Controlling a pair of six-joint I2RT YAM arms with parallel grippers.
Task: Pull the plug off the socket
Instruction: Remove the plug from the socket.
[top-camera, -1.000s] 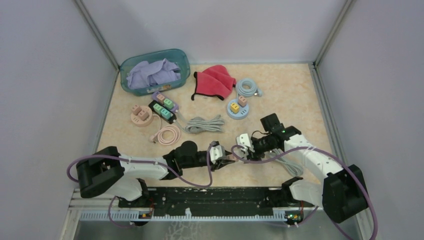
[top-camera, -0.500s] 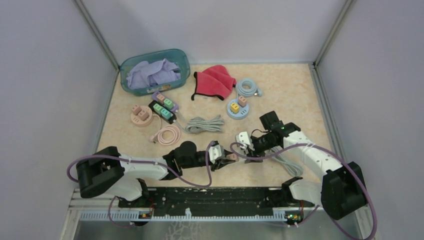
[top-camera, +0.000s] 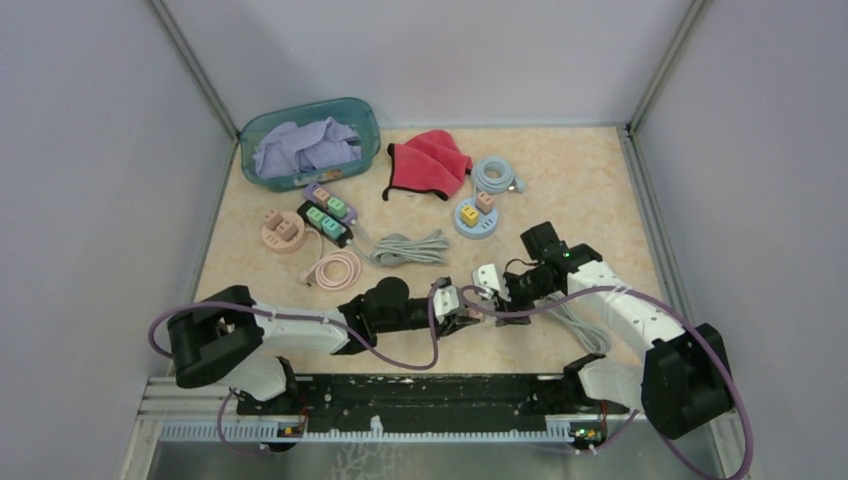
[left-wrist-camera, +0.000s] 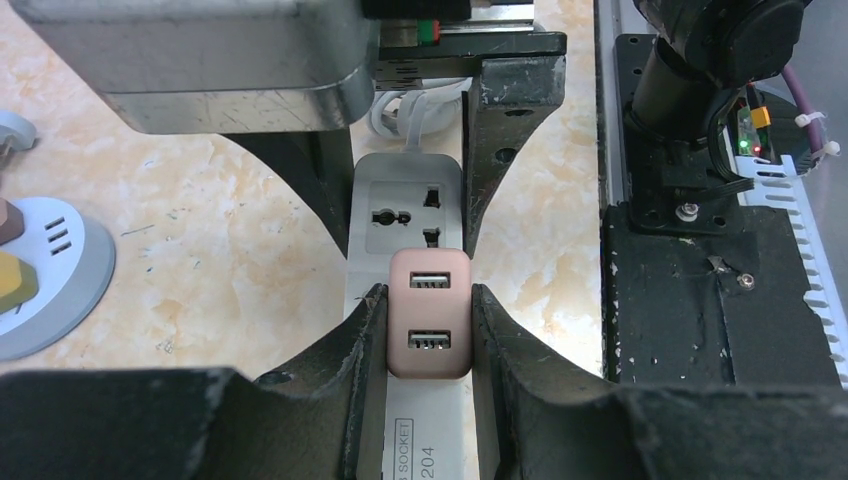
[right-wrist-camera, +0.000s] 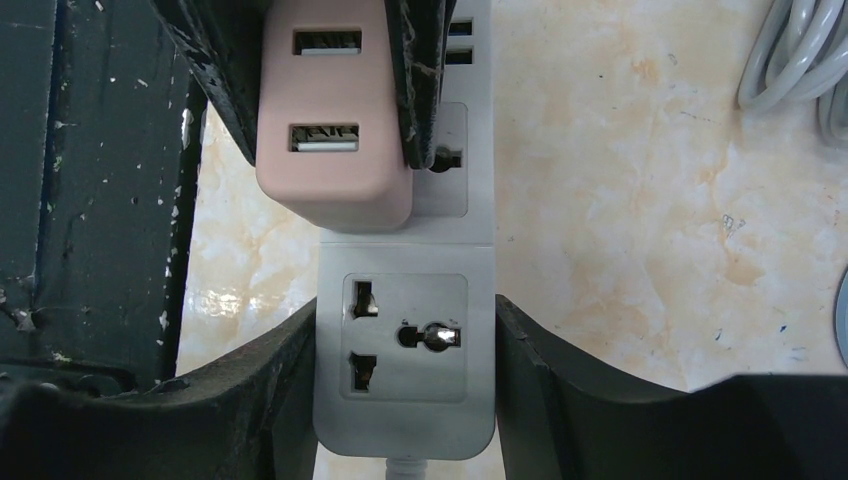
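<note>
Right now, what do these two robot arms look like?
The left arm and right arm are white shells with black joints and bases. A purple cable loops along each. The left tool and right tool end in two black, scuffed fingers.
</note>
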